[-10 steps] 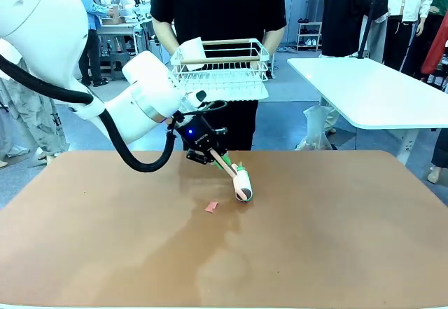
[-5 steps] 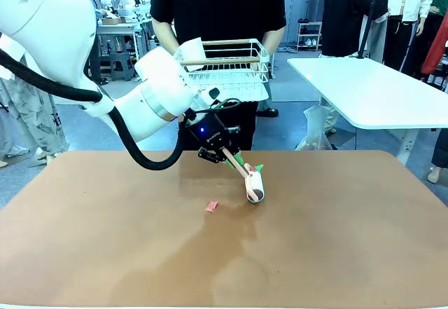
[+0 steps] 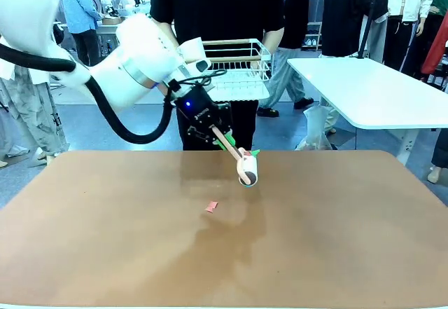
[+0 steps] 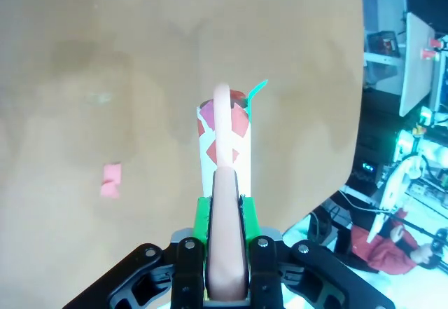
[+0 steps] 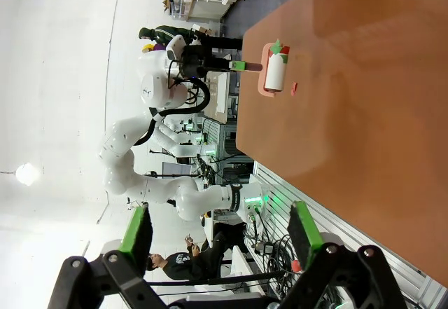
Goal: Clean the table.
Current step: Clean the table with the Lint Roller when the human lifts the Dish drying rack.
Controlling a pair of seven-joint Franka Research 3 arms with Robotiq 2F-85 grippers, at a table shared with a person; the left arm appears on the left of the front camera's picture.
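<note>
My left gripper point(image 3: 213, 135) is shut on the pinkish handle of a lint roller point(image 3: 247, 169). It holds the roller slanted down over the far middle of the reddish-brown table point(image 3: 315, 239). In the left wrist view the green pads point(image 4: 203, 214) clamp the handle, and the white roller point(image 4: 224, 137) carries red scraps and a green one. A pink scrap point(image 3: 211, 207) lies on the table, left of the roller and nearer to me, also seen as the pink scrap point(image 4: 110, 180). My right gripper point(image 5: 220, 232) stands open, far back from the table point(image 5: 364, 113), with the roller point(image 5: 274, 71) in the distance.
A person in black stands at the far edge holding a white wire basket point(image 3: 224, 64) above the table. A smaller white table point(image 3: 371, 92) stands at the back right. Other people move about in the background.
My left arm has lifted and drawn the roller up and toward the far edge, away from the pink scrap. The scrap has stayed where it was.
</note>
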